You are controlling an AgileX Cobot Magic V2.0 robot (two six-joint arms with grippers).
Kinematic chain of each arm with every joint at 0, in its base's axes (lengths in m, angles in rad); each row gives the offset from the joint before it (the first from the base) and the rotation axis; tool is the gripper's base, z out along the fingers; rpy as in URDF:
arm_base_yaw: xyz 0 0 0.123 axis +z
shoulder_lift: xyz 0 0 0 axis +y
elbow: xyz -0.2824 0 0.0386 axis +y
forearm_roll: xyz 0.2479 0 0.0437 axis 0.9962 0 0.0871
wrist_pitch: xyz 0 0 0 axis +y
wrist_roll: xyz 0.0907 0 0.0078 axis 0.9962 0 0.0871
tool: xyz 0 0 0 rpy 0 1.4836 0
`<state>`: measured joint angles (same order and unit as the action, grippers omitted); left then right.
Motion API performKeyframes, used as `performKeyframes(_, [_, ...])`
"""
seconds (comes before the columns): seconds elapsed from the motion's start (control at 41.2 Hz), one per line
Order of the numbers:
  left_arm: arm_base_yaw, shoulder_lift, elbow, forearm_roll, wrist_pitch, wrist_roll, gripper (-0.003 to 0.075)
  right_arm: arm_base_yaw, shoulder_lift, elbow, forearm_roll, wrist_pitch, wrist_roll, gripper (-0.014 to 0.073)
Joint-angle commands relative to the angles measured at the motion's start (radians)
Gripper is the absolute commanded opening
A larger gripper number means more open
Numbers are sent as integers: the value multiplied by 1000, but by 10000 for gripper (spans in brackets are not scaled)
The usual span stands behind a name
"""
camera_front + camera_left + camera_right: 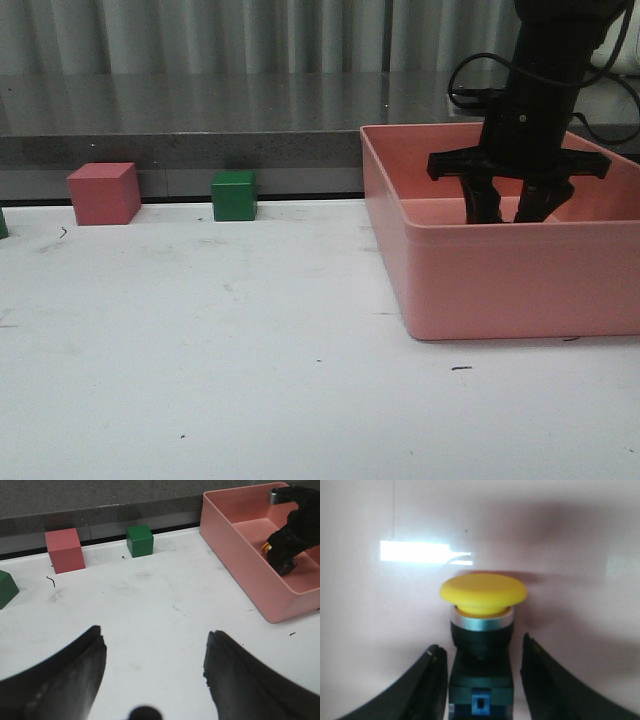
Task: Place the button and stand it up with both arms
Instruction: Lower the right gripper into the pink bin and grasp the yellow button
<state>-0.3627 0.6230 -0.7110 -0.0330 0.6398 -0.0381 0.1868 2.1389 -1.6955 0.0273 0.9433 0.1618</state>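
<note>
My right gripper (pixel 480 680) is down inside the pink bin (pixel 480 290), fingers apart on both sides of the button (pixel 482 630). It looks small, hard and light; I think its black blocky body gives better hold than the smooth yellow cap. My left gripper (pixel 152 672) hangs open over the table, outside the bin.

Yellow-capped button (pixel 482 630) with black body, pink bin (pixel 500 270), pink cube (pixel 103 193), green cube (pixel 234 195).

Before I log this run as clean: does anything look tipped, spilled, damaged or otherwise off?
Nothing looks damaged or spilled. The button sits inside the pink bin, between the right gripper fingers, whose contact isn't clear. The pink cube and green cube sit squarely on the table. The left gripper hangs open.
</note>
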Motion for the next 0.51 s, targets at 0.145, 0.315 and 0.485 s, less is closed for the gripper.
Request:
performKeyframes(0.145, [-7, 6, -35, -12, -65, -2, 417, -6, -78, -32, -11, 3, 5, 290])
performKeyframes(0.315, [-7, 6, -35, -12, -65, -2, 417, -6, -133, -33, -11, 17, 5, 216])
performKeyframes(0.485, [-7, 6, -35, -12, -65, -2, 417, 23, -212, -42, -9, 73, 5, 216])
